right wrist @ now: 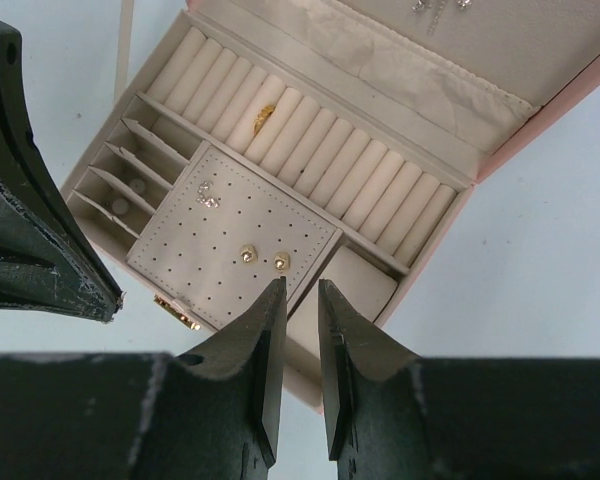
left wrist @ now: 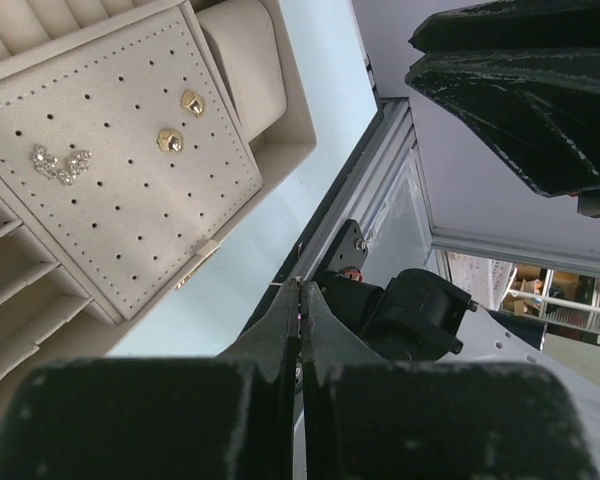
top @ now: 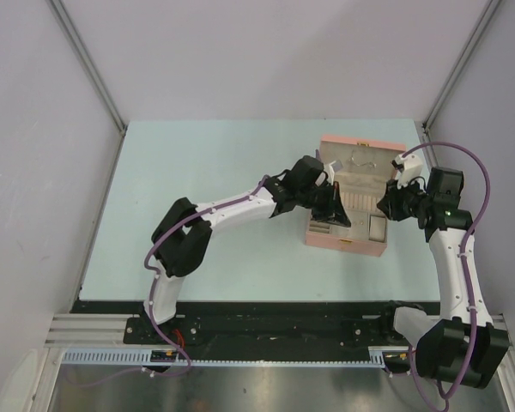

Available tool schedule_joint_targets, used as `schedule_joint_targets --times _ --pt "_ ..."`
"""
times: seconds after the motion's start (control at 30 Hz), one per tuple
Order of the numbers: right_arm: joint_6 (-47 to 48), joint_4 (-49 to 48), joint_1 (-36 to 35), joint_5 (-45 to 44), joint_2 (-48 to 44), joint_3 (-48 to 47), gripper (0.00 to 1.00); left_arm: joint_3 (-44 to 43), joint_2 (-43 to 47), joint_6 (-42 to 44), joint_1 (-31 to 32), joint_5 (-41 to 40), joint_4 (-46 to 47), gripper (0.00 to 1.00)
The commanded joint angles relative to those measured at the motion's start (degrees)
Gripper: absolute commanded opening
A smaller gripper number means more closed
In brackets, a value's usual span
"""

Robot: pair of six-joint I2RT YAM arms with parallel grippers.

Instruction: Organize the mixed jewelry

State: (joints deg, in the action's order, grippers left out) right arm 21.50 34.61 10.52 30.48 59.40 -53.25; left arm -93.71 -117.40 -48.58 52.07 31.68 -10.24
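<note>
The open pink jewelry box (top: pixel 373 249) lies at the table's centre right. My left gripper (top: pixel 333 209) hovers over its left half. In the left wrist view its jaws (left wrist: pixel 301 285) are pressed together, with a thin pale pin sticking out at the tip. My right gripper (top: pixel 388 203) is at the box's right edge, its jaws (right wrist: pixel 302 285) a little apart and empty above the cream pad (right wrist: pixel 365 280). On the perforated panel (right wrist: pixel 180 265) sit two gold studs (right wrist: pixel 247 255) and a sparkly pair (right wrist: pixel 206 192). A gold ring (right wrist: pixel 265 112) sits in the ring rolls.
Small pale pieces (right wrist: pixel 137 186) lie in the slot compartments at the box's left. More pieces hang in the lid (right wrist: pixel 435 8). The gold clasp (right wrist: pixel 175 312) marks the box's near edge. My left gripper's fingers (right wrist: pixel 40 230) fill the left of the right wrist view.
</note>
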Motion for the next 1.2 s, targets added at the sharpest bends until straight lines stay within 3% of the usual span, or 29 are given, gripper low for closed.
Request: schedule_joint_targets --times 0.0,0.7,1.17 --pt "0.13 -2.35 0.46 0.81 -0.77 0.43 0.24 -0.16 -0.89 -0.03 0.31 -0.83 2.76 0.00" --pt "0.48 -1.83 1.25 1.16 -1.04 1.40 0.24 3.18 -3.36 -4.24 -1.10 2.24 8.48 0.00" --pt "0.48 -1.65 1.52 1.34 -0.95 1.66 0.24 9.95 -3.53 -14.96 -2.94 11.20 27.27 0.00"
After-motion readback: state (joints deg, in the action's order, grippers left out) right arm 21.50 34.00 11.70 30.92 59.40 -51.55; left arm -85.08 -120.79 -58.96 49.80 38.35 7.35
